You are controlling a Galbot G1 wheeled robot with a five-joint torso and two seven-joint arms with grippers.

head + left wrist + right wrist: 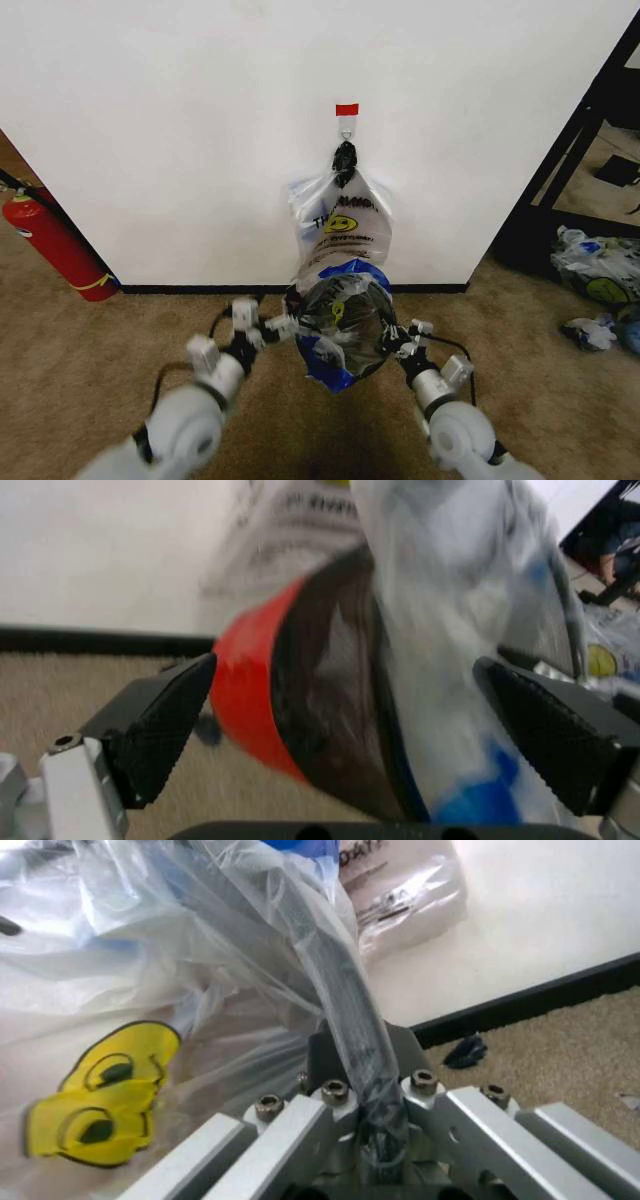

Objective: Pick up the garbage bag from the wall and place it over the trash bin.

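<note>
From the head camera I have the broad plain white wall point(180, 130) with its black skirting strip straight ahead, a small red tape square point(347, 109) high on it and a metal hook point(346, 128) just below. A thicker bunch of printed plastic bags topped by a black knot point(343, 215) hangs from that hook.

In front of that bunch, nearer to me, sits the small round black-and-red trash bin point(345, 312), tilted so its mouth faces me. The thin see-through garbage bag with the yellow smiley face and blue patches point(335, 362) is draped over the bin's rim and spills down its near side.

My left gripper point(268, 328) is at the bin's left edge. In the left wrist view its two black textured fingers point(160, 724) stand wide apart on either side of the bin's red base point(245, 697) and the loose plastic, gripping nothing.

My right gripper point(410, 340) is at the bin's right edge. In the right wrist view it is clamped on the bin's black rim point(350, 1035), with the bag's film point(130, 1087) bunched around it.

A red fire extinguisher point(55, 245) leans at the far left by the wall; clear sacks of rubbish point(600, 275) lie on the brown carpet point(90, 350) to the right.
</note>
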